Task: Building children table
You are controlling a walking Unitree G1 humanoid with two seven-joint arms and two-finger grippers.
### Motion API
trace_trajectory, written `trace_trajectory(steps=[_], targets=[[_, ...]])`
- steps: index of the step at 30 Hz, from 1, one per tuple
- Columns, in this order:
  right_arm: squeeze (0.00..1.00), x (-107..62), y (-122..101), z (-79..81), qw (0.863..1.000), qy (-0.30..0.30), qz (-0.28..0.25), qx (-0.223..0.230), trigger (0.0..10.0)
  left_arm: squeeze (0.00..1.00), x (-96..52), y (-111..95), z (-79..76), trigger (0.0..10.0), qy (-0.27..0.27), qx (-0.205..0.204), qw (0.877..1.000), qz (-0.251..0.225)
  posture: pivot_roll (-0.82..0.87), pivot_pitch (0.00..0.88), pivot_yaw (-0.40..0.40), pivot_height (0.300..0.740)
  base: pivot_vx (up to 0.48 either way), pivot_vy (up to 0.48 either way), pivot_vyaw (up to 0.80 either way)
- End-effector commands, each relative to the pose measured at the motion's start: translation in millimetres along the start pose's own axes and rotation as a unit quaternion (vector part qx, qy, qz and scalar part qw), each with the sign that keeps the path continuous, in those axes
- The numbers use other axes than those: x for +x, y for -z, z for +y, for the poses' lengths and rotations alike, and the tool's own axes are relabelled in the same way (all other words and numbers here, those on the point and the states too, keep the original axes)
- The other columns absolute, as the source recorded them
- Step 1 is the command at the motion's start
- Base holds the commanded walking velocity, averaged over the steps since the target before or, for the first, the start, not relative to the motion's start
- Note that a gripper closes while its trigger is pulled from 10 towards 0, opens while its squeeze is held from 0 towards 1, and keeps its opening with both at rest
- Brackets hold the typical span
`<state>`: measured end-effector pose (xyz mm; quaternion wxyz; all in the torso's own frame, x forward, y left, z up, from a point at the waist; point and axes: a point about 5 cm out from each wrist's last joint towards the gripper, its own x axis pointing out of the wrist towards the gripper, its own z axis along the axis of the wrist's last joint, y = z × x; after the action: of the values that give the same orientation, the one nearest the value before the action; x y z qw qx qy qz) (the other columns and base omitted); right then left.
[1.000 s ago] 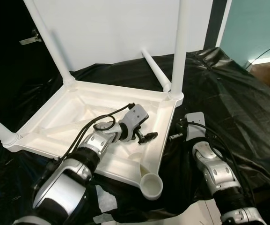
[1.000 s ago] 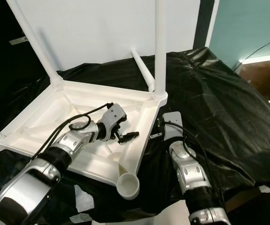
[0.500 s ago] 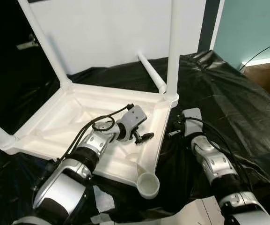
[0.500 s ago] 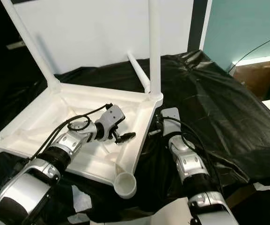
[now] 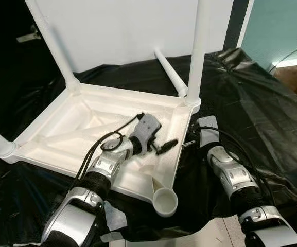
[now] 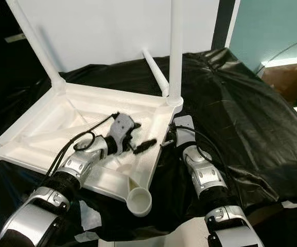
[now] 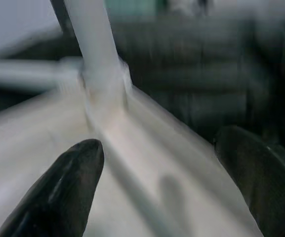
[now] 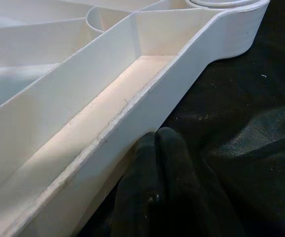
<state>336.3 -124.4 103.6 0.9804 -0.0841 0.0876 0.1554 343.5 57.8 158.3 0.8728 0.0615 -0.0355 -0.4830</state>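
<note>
Left hand (image 5: 168, 146) now farther across upturned white table (image 5: 60, 134), fingers apart.

The left arm (image 5: 99, 175) reaches forward and inward, its silver forearm angled up toward the middle, a black cable looping over the wrist. The left pincer (image 5: 167, 146) points to the robot's right with its two black fingers (image 7: 58, 190) spread apart. The right arm (image 5: 233, 177) stretches forward, and the right pincer (image 8: 157, 143) has its fingers pressed together.
</note>
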Motion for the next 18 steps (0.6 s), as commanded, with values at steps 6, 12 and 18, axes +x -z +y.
trace_trajectory(steps=[6,12,18], targets=[[0.0,0.8,15.2,23.2,0.998,-0.059,0.03,0.011,10.0,0.0,-3.9,-14.9,14.8,10.0,-0.062,-0.012,0.997,-0.053,-0.12,0.0,0.081,0.74,0.0,0.0,0.0],[0.0,8.9,7.3,22.6,0.996,-0.091,0.02,0.007,10.0,0.0,-2.8,-35.3,20.9,10.0,-0.086,-0.015,0.991,-0.103,-0.11,0.0,0.076,0.74,0.0,0.0,0.0],[0.0,15.7,-1.2,29.2,0.993,-0.12,0.007,-0.005,10.0,0.0,-4.2,-39.8,22.7,10.0,-0.102,-0.027,0.987,-0.118,-0.1,0.0,0.072,0.74,0.0,0.0,0.0]])
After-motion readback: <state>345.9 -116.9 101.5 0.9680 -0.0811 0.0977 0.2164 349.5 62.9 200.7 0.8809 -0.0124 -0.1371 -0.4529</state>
